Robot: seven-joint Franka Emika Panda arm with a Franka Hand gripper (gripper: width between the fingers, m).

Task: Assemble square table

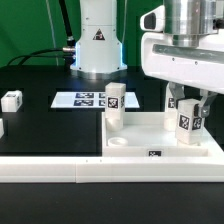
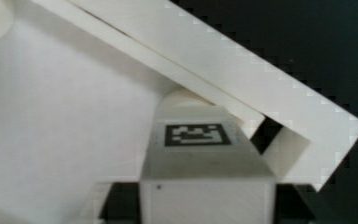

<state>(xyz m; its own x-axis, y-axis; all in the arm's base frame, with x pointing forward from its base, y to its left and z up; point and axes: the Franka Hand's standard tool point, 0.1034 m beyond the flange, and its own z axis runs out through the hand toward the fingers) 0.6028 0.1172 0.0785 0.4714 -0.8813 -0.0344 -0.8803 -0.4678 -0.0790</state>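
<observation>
Exterior view, claw (image 1: pixel 188 108) clamping upright leg (image 1: pixel 188 122)

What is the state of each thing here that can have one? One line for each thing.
gripper: shut on the held leg.
held leg: upright at the square table's near corner, exterior view's right; seating unclear.
standing leg: upright in the far corner, exterior view's left, free.
square table: flat, rim up; near socket at exterior view's left empty.
loose leg: apart from the square table, untouched.
</observation>
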